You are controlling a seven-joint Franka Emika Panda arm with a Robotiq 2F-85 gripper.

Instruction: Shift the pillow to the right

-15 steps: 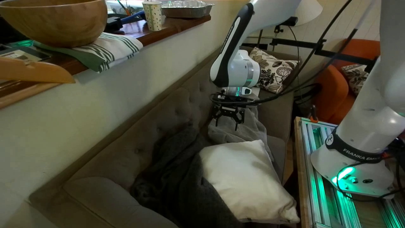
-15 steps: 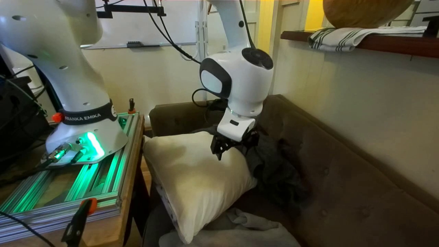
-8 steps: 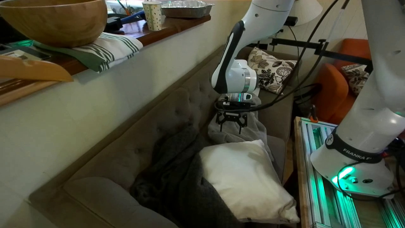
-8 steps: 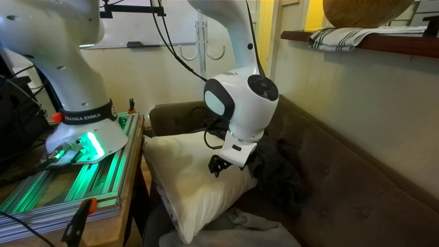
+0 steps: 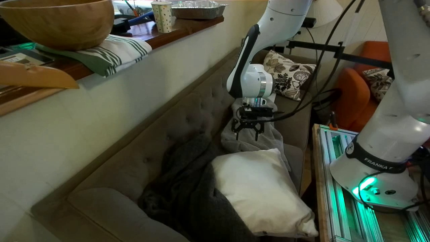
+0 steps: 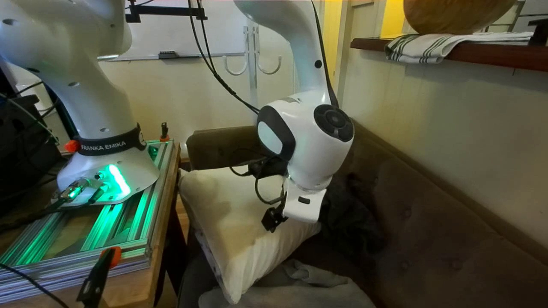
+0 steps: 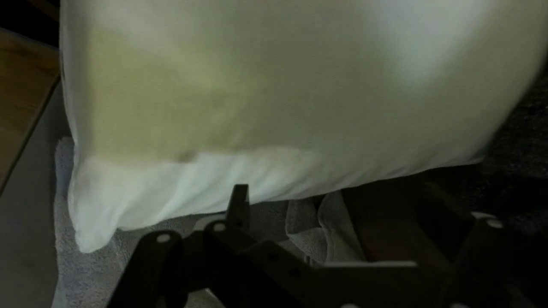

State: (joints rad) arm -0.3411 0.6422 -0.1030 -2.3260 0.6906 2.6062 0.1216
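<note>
Had the end effector (image 5: 247, 138) lower than a second ago in both exterior views, hanging above the light grey blanket (image 5: 270, 136). Saw fingers (image 7: 238, 207) well spread and released, pointing down near the closest edge of the pillow (image 5: 260, 191), with a gap in between; could not tell about contact with the blanket. Found the pillow unmoved on the sofa (image 6: 445, 214), with one side against the dark grey blanket (image 5: 198, 198) and one corner near the edge of the desk (image 6: 135, 282). In the wrist view, saw the opposite side lying across the sofa's front edge. Noted bare seat beside the light grey blanket, toward the leafy-print cushion (image 5: 289, 74), well apart from the pillow.
</note>
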